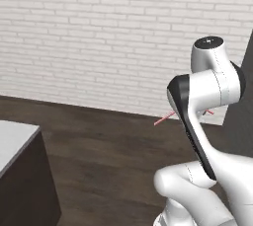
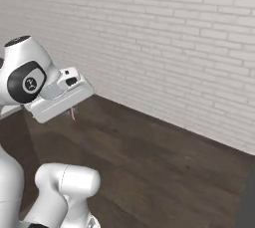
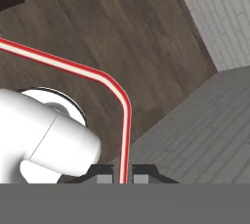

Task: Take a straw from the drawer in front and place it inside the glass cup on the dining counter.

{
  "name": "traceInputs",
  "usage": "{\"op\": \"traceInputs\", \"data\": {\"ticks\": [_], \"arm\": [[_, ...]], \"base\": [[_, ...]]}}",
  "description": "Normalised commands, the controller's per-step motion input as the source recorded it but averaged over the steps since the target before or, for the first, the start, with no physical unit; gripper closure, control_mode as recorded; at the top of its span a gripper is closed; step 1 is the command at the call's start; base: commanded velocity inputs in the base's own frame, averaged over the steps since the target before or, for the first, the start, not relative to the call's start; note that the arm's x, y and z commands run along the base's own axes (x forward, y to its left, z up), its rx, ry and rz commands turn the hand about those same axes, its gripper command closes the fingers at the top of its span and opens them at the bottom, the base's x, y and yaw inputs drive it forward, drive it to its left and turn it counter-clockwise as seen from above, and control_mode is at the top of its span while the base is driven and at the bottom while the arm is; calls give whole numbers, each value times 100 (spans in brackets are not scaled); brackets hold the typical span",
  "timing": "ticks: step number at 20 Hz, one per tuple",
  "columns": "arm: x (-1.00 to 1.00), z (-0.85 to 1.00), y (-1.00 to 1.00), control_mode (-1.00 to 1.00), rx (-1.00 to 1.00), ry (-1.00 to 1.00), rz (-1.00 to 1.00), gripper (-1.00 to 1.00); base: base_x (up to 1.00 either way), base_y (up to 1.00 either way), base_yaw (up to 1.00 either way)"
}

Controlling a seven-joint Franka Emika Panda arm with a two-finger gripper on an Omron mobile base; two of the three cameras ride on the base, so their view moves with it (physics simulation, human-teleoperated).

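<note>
My gripper (image 3: 123, 175) is shut on the straw (image 3: 126, 120), a thin red-and-white stick that rises from between the dark fingertips and curves away to the left in the hand view. In the left base view the straw (image 1: 163, 119) pokes out pink beside my forearm. The right base view shows a short pink bit of the straw (image 2: 73, 114) under my hand, held up in the air above the floor. A corner of the white-topped, dark-based dining counter (image 1: 14, 138) lies at the lower left. The drawer and the glass cup are out of view.
A white brick wall (image 1: 99, 37) runs across ahead, with dark wooden floor (image 1: 108, 161) below it. A dark panel edge (image 1: 242, 121) stands at the far right of the left base view. In the hand view, grey brick surfaces (image 3: 210, 120) meet at a corner.
</note>
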Motion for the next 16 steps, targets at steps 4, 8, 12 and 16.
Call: {"op": "traceInputs", "data": {"ticks": [4, 8, 12, 16], "arm": [[0, 0, 0, 100, 0, 0, 0, 100], [0, 0, 0, 100, 0, 0, 0, 100], [0, 0, 0, 100, 0, 0, 0, 100], [0, 0, 0, 100, 0, 0, 0, 100]], "base": [[100, -37, 37], [100, -29, 42], [100, -26, 46], [100, -26, 47]]}}
